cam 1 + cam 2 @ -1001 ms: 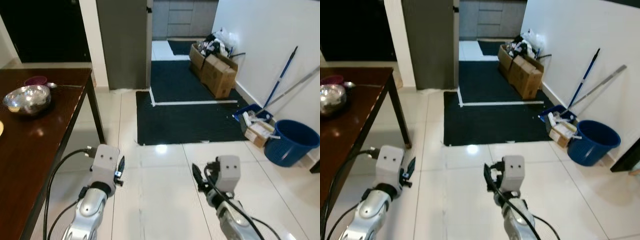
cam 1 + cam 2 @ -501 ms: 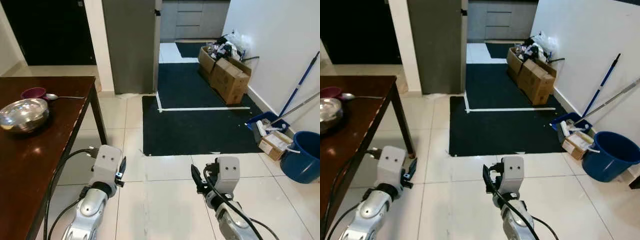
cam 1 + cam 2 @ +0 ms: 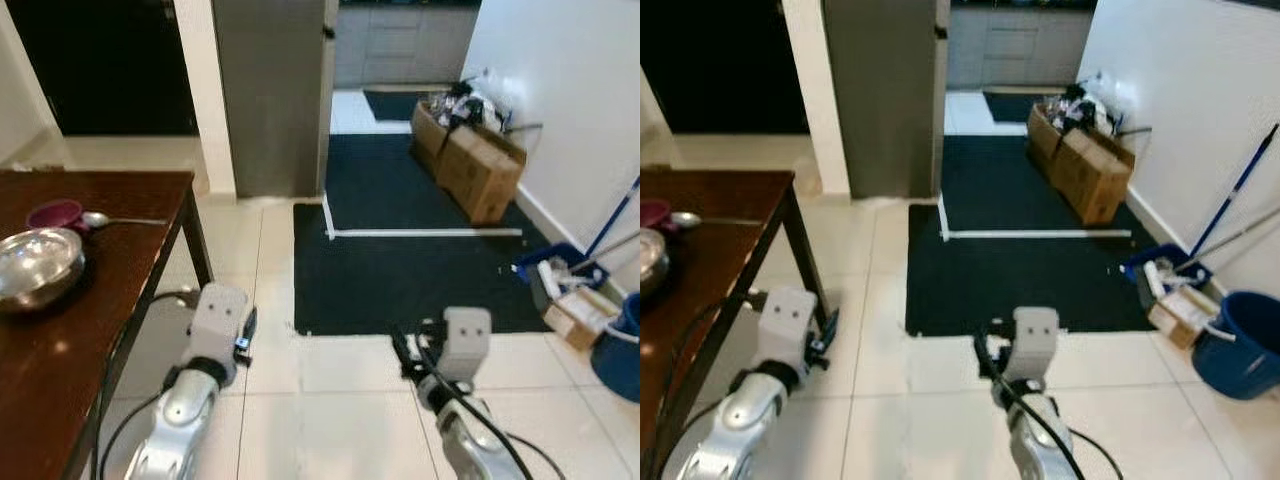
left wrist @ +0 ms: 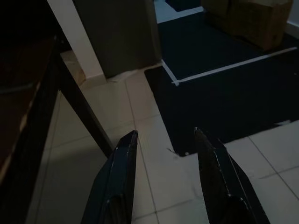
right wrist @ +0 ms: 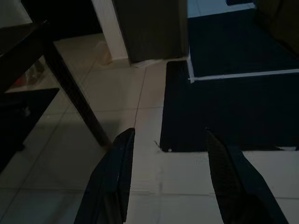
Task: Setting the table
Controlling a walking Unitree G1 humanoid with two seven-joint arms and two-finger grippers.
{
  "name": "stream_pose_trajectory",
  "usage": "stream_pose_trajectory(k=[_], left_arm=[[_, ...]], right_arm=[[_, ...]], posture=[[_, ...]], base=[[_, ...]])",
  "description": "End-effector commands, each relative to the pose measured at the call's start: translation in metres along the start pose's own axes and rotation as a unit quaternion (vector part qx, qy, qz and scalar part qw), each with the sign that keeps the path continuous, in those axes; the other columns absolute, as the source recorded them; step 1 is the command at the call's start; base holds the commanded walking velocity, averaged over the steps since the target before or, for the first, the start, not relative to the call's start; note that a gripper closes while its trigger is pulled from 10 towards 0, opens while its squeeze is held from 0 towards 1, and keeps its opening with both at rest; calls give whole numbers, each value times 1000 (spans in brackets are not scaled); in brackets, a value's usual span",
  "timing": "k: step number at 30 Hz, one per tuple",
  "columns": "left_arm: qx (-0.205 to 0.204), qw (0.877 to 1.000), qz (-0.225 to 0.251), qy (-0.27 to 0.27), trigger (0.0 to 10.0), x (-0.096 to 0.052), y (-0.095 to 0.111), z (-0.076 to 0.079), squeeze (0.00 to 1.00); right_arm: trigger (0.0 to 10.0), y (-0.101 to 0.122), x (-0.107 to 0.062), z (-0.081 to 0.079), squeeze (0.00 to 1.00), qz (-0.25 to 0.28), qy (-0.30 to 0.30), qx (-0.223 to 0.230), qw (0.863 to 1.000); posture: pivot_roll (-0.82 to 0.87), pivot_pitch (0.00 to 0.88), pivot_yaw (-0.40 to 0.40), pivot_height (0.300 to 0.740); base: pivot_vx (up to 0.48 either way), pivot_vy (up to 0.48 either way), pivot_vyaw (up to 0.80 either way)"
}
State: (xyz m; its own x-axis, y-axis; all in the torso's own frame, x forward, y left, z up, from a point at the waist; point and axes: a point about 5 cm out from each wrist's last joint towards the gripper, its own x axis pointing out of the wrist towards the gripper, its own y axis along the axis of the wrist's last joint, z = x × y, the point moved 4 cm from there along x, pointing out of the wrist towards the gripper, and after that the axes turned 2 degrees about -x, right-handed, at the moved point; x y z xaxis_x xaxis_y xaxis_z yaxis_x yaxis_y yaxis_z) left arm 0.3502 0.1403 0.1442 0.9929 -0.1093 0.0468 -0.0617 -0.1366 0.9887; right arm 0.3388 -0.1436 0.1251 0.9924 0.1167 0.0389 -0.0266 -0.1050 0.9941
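Note:
A dark wooden table [image 3: 110,300] stands at my left. On it sit a steel bowl [image 3: 35,268], a purple cup [image 3: 57,213] and a spoon [image 3: 112,219] lying beside the cup. Both arms hang low over the white tiled floor, apart from the table. My left gripper [image 4: 166,135] is open with nothing between its fingers, and it points past the table leg [image 4: 84,112]. My right gripper [image 5: 170,133] is open and empty too, over the edge of the black mat [image 5: 224,107].
A black mat [image 3: 420,250] with a white tape line lies ahead. Cardboard boxes [image 3: 475,160] stand along the right wall. A blue bucket [image 3: 1240,345], a dustpan with litter [image 3: 560,290] and a mop handle [image 3: 1240,195] are at the right. A grey door [image 3: 270,90] stands ahead.
The camera has moved: the whole scene has slid to the right and down in the picture. Both arms hang as before, grippers still open.

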Motion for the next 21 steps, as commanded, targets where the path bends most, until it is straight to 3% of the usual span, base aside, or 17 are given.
stream_pose_trajectory(k=[1,21], left_arm=[[1,1000,-4,-2,10000,0,-2,2,0],[0,1000,1,-1,10000,4,0,3,0]], right_arm=[[10000,8,1,2,0,10,-4,2,1000],[10000,21,2,-11,0,31,28,11,999]], posture=[[19,61,96,740],[12,59,95,740]], base=[[480,0,0],[480,0,0]])
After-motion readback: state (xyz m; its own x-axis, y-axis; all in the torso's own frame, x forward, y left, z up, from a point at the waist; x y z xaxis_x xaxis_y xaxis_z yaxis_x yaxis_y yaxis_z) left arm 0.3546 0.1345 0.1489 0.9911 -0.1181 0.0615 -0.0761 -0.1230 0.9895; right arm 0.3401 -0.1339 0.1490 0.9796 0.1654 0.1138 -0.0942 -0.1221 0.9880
